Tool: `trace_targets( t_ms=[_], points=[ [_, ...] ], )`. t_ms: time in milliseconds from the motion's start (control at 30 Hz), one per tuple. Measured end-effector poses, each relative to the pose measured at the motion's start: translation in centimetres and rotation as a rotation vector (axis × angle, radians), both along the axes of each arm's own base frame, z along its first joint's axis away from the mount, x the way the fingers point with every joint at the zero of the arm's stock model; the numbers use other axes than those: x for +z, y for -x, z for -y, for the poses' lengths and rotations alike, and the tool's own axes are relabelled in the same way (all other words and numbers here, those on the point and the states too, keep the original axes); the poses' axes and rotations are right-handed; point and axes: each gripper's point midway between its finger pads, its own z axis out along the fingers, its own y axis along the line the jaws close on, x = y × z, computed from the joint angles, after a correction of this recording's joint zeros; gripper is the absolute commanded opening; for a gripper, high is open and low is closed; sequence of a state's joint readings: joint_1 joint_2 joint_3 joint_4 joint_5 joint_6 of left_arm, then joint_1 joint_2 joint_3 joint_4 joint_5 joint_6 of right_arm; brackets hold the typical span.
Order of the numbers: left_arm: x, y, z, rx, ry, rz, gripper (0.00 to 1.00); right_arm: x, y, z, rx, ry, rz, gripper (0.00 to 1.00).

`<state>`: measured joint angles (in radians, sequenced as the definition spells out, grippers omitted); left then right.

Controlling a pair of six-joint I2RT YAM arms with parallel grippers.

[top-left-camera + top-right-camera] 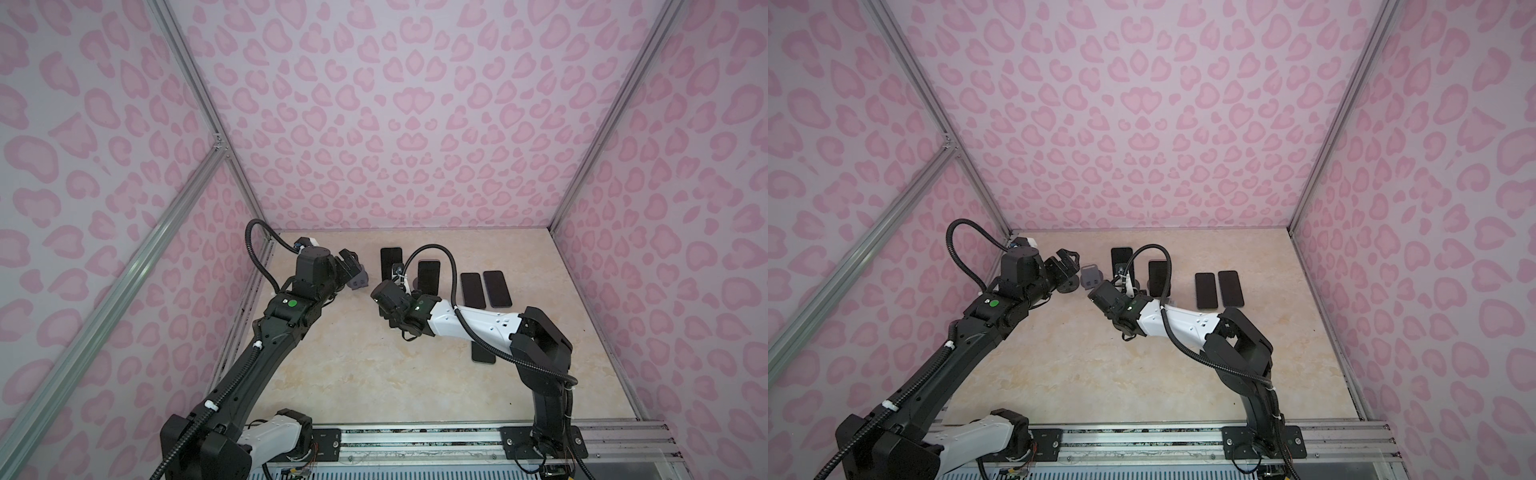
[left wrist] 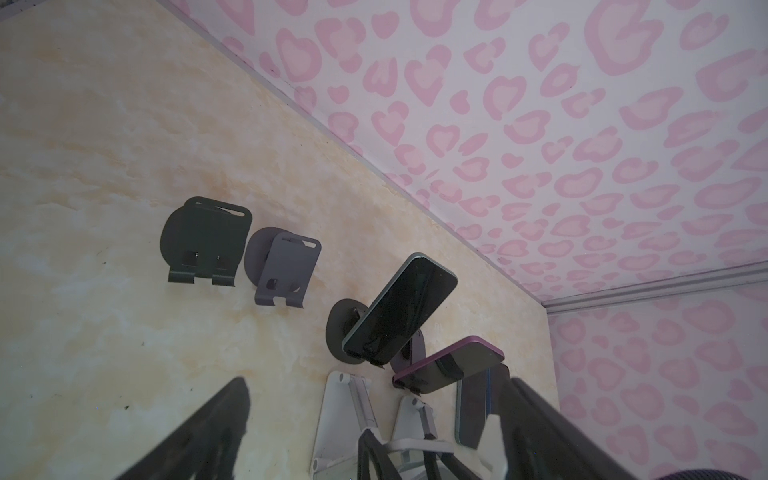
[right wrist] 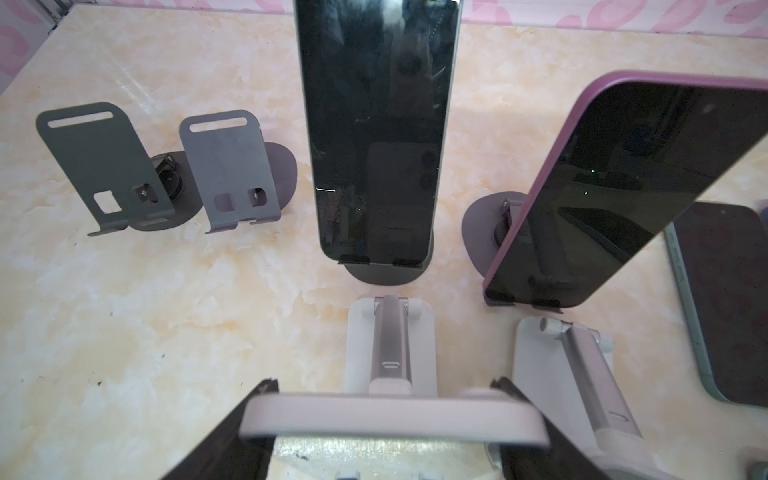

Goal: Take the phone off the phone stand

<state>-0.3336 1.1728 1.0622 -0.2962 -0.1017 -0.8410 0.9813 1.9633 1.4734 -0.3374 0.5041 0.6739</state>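
In the right wrist view a white phone (image 3: 395, 417) shows top edge on, standing on a white phone stand (image 3: 359, 345). My right gripper (image 3: 395, 419) is closing on the phone, one black finger at each short end. In both top views that gripper is mostly hidden under its wrist camera (image 1: 388, 297) at mid table. My left gripper (image 2: 374, 436) stands open and empty, with its fingers (image 2: 208, 436) spread wide. In a top view the left gripper (image 1: 1065, 259) hovers beside an empty grey stand (image 1: 1091, 277).
Behind the white phone, a black phone (image 3: 376, 124) and a purple-cased phone (image 3: 623, 187) lean on dark stands. A dark green stand (image 3: 104, 166) and a grey stand (image 3: 232, 166) are empty. A second white stand (image 3: 573, 374) is close by. Other phones (image 1: 473, 290) lie flat.
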Motion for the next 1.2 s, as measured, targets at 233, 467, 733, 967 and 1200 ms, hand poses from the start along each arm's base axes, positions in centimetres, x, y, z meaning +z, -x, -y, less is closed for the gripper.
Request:
trace_targets(
  t_ms=[233, 467, 733, 967, 1200],
  points=[
    [0.1, 0.0, 0.1, -0.011, 0.009, 0.005, 0.97, -0.1, -0.1, 0.1, -0.001, 0.004, 0.003, 0.74],
    [0.2, 0.0, 0.1, -0.014, 0.015, 0.010, 0.97, -0.1, -0.2, 0.0, 0.004, 0.004, 0.009, 0.71],
    [0.5, -0.1, 0.5, -0.038, 0.028, 0.020, 0.99, 0.6, 0.5, 0.0, 0.042, -0.003, 0.004, 0.69],
    [1.1, 0.1, 0.9, -0.066, 0.036, 0.039, 0.98, 2.6, 1.1, 0.0, 0.078, -0.035, 0.026, 0.68],
    [1.2, 0.2, 1.2, -0.087, 0.036, 0.041, 0.99, 5.2, 1.9, 0.1, 0.123, -0.044, 0.066, 0.67]
  ],
)
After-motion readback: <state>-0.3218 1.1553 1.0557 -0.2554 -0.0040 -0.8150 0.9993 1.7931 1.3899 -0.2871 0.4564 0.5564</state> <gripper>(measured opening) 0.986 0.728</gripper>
